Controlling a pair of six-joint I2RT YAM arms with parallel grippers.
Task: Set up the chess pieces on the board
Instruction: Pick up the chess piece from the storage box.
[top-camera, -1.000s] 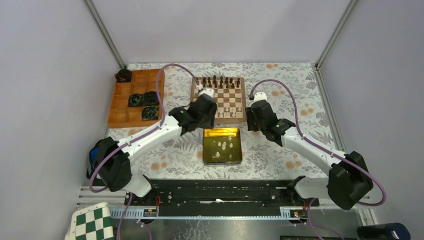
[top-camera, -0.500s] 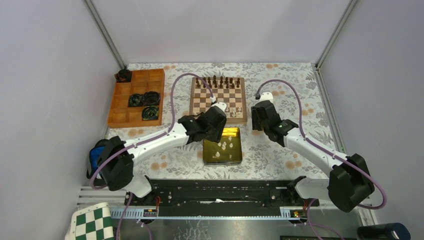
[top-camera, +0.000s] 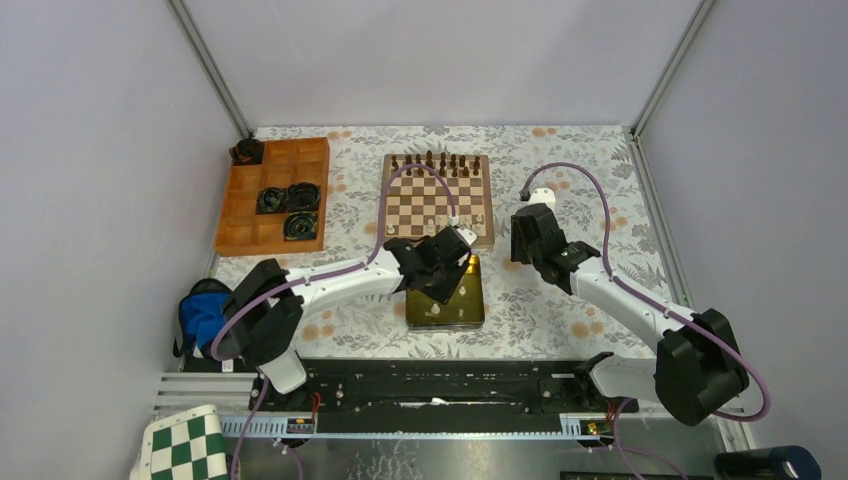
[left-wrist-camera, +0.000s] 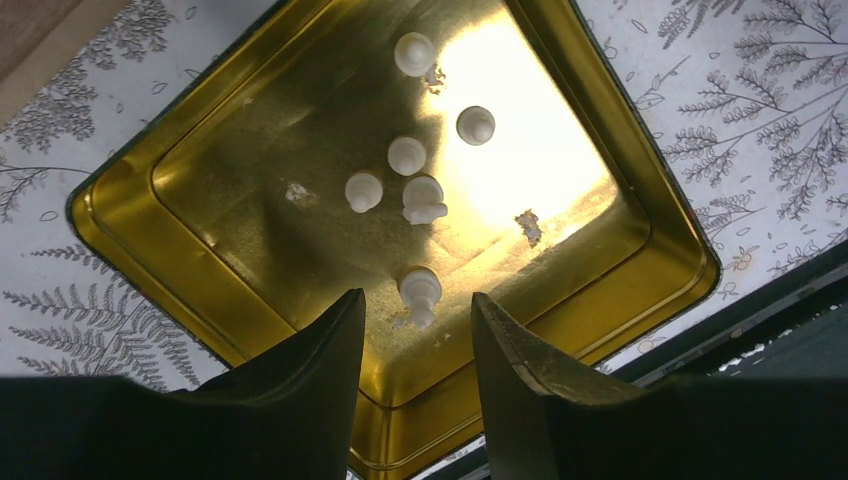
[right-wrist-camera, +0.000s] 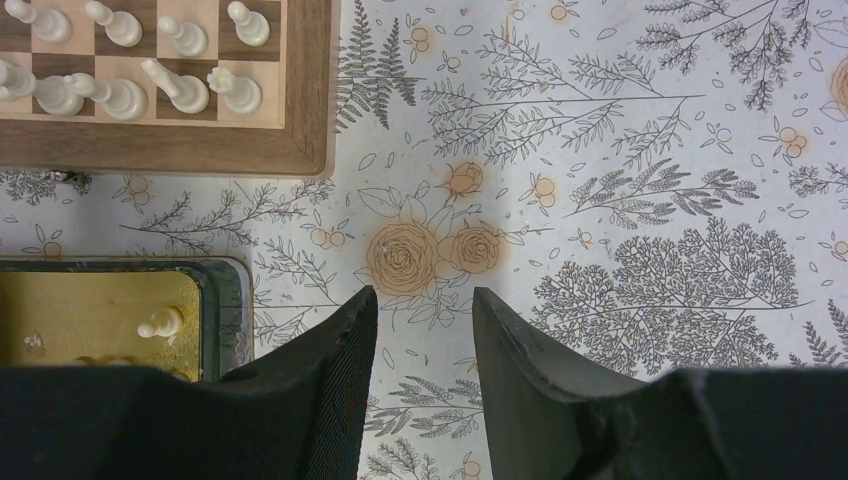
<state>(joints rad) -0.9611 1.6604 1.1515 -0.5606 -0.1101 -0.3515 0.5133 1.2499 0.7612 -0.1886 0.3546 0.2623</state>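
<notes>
The left claw (left-wrist-camera: 417, 297) hangs over the gold tin (left-wrist-camera: 120, 225), its two fingers apart with nothing between them. Six cream chess pieces (left-wrist-camera: 407, 155) lie loose on the tin's floor. The nearest piece (left-wrist-camera: 420, 288) sits just ahead of the fingertips, almost centred in the gap, and the rest are scattered farther out. Its head seems to point toward the claw, so its long axis would run along the gap rather than across it. From this steep view I cannot tell whether it stands or lies tipped. A near-straight descent looks enough to bracket it. The right claw (right-wrist-camera: 425, 295), also spread and empty, hovers over the flowered cloth (right-wrist-camera: 620, 200) beside the tin, so the left arm is clearly nearer. The board (top-camera: 384, 200) lies just beyond the tin, with cream pieces standing on its near rows.
</notes>
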